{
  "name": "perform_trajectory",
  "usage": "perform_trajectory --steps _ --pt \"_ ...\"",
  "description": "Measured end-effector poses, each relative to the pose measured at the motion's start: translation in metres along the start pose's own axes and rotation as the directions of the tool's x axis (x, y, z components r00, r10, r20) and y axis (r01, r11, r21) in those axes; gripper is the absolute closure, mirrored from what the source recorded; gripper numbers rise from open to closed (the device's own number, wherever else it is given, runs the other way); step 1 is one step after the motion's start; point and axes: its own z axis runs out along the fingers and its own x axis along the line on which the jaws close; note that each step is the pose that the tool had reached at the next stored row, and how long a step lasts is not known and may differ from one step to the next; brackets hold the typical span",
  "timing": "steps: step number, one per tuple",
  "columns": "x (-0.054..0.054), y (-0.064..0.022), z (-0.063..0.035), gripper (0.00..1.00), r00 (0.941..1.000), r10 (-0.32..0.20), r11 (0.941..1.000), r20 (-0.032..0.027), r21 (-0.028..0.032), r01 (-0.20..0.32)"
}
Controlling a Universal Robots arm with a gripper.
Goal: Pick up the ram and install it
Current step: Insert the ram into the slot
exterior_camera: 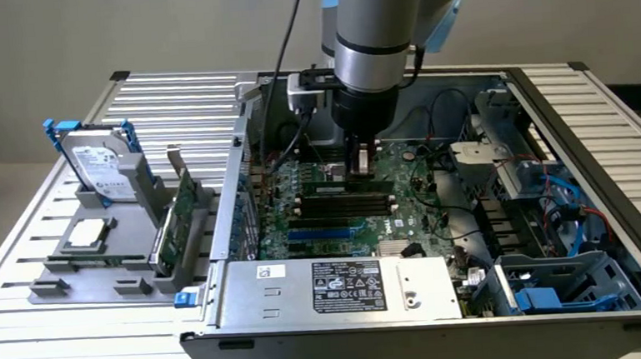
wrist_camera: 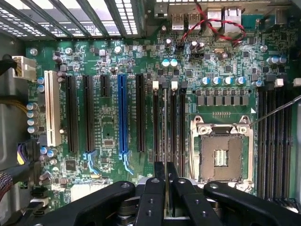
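Open computer case [exterior_camera: 420, 344] with the arm reaching down into it. The gripper [exterior_camera: 362, 162] hangs over the motherboard [exterior_camera: 412, 211], its jaws pinching the ram [wrist_camera: 165, 122]. The ram is seen edge-on and upright, in line with the memory slots [wrist_camera: 182, 127] beside the processor socket [wrist_camera: 221, 157]; whether it is seated cannot be told. In the exterior view, a hard drive [exterior_camera: 103, 168] and an expansion card [exterior_camera: 185, 206] stand in a grey rack [exterior_camera: 82, 282] at 9 o'clock from the case.
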Motion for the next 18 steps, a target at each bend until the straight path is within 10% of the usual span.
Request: perform_trajectory --steps 18 --pt "0.003 -0.0007 0.0178 0.87 1.0000 0.003 1.0000 0.0002 0.0039 -0.003"
